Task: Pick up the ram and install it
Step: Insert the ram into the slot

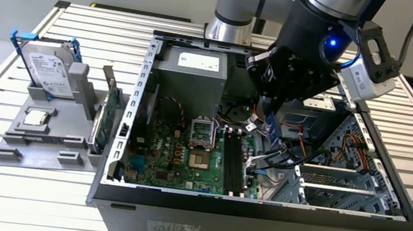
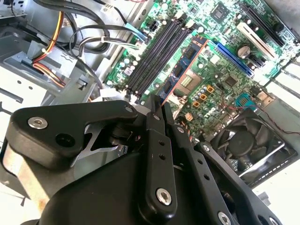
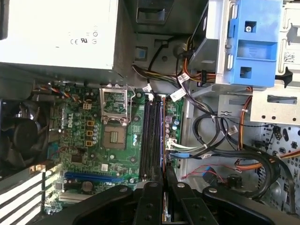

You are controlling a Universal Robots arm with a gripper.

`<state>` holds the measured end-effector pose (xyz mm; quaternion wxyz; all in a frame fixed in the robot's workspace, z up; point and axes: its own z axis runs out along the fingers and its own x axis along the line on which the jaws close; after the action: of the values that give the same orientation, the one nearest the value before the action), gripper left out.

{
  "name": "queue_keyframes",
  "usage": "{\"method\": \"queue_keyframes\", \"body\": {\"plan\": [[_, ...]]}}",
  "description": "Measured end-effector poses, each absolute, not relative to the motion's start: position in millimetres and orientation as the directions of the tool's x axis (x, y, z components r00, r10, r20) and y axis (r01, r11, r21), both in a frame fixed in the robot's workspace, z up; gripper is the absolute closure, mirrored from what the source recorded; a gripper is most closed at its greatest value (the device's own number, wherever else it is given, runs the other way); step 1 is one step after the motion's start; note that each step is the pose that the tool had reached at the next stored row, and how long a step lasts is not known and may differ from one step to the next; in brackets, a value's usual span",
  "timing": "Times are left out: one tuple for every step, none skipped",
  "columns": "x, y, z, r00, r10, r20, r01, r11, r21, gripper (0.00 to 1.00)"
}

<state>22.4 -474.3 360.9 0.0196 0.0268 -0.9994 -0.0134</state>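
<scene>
Okay, exterior view, far left first: grey holder (image 1: 45,143) on the slatted table (image 1: 7,67), w/ the silver hard drive in its blue bracket (image 1: 45,66) standing upright at the back and a small square chip (image 1: 37,119) lying flat in front. Just beside the case, green expansion card (image 1: 110,107) standing on edge in the holder. Moving right: open PC case (image 1: 257,216), motherboard (image 1: 186,154) on its floor, grey power supply box (image 1: 190,72) at the back, CPU socket (image 1: 202,133) mid-board, black memory slots (image 1: 234,163) beside it. Arm comes down from the top, gripper (image 1: 269,118) inside the case, right above those slots. Further right, cable bundle (image 1: 284,154) and metal drive bays (image 1: 340,179).

The ram (image 2: 180,70): in the second wrist view the fingers (image 2: 155,115) are pinched together on its near end, blue stick w/ orange edge stretching away over the board, next to the slots (image 2: 157,56). First wrist view: fingertips (image 3: 157,180) closed tight, thin edge of the ram (image 3: 162,136) running alongside the slots (image 3: 150,136). Can't tell if it's seated or just hovering.
</scene>
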Motion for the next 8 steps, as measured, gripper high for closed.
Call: {"method": "queue_keyframes", "body": {"plan": [[22.3,-474.3,360.4,-0.998,-0.054,0.038,-0.053,0.998,0.028,1.00],[22.3,-474.3,359.9,-0.998,-0.054,0.038,-0.053,0.998,0.028,1.00],[22.3,-474.3,359.4,-0.998,-0.054,0.038,-0.053,0.998,0.028,1.00],[22.4,-474.3,358.9,-0.998,-0.054,0.038,-0.053,0.998,0.028,1.00],[22.4,-474.3,358.3,-0.998,-0.054,0.038,-0.053,0.998,0.028,1.00],[22.4,-474.3,357.9,-0.998,-0.054,0.037,-0.053,0.998,0.028,1.00],[22.3,-474.3,357.4,-0.998,-0.054,0.037,-0.053,0.998,0.028,1.00],[22.4,-474.3,356.9,-0.998,-0.054,0.037,-0.053,0.998,0.028,1.00]]}}
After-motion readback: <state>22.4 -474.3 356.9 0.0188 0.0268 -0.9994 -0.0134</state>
